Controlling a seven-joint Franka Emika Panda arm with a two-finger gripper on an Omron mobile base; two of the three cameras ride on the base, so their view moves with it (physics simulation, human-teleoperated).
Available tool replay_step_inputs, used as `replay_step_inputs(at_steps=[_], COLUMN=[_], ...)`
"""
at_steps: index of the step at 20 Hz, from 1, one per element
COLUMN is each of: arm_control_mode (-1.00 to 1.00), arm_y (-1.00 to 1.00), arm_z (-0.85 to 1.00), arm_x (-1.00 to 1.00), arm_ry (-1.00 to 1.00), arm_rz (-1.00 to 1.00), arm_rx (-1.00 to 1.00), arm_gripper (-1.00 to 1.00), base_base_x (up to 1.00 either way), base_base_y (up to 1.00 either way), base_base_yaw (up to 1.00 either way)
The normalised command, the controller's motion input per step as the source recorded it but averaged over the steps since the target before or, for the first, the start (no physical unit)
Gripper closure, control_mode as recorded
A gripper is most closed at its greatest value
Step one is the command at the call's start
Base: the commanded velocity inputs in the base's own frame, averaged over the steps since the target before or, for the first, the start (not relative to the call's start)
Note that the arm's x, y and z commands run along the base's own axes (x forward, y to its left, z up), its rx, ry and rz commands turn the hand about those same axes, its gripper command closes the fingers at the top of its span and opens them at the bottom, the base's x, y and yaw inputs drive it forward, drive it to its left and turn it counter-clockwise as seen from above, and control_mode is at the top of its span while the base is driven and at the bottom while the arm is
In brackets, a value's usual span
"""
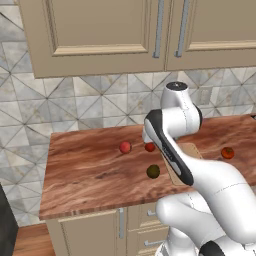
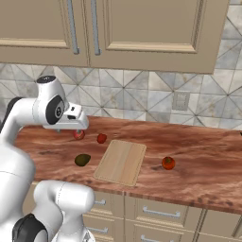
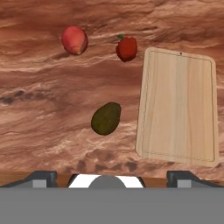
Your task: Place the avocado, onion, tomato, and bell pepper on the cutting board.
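Observation:
The dark olive avocado [image 3: 106, 118] lies on the wood counter just left of the pale cutting board [image 3: 178, 107], which has nothing on it. Beyond the avocado sit the reddish onion [image 3: 74, 40] and the red bell pepper [image 3: 126, 48] with its green stem. The tomato [image 2: 168, 163] rests on the counter to the right of the board [image 2: 121, 161]. My gripper [image 3: 112, 177] hangs high above the counter's front edge, near the avocado [image 2: 82, 159]. It is open, fingertips [image 3: 41, 177] wide apart, holding nothing. My own arm hides much of the board in the left base view.
Tiled wall and beige upper cabinets [image 2: 142, 33] stand behind the counter [image 1: 85, 170]. A wall outlet [image 2: 180, 101] sits above the counter at the right. Drawers [image 2: 160, 212] run below the front edge.

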Motion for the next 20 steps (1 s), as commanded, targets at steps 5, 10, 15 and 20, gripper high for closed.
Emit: replay_step_inputs(at_steps=[5,10,15,20], arm_control_mode=[-1.0,-1.0,-1.0,-1.0], arm_y=[0.0,0.08,0.07,0.01], arm_z=[-0.12,-0.25,-0.29,-0.16], arm_x=[0.01,0.0,0.13,0.08], arm_ry=[0.0,0.0,0.01,0.0], arm_rz=[0.0,0.0,0.0,0.0], arm_rx=[0.0,0.0,0.0,0.0], arm_gripper=[-1.0,-1.0,-1.0,-1.0], base_base_x=[0.0,0.0,0.0,0.0], base_base_y=[0.0,0.0,0.0,0.0], base_base_yaw=[0.0,0.0,0.0,0.0])
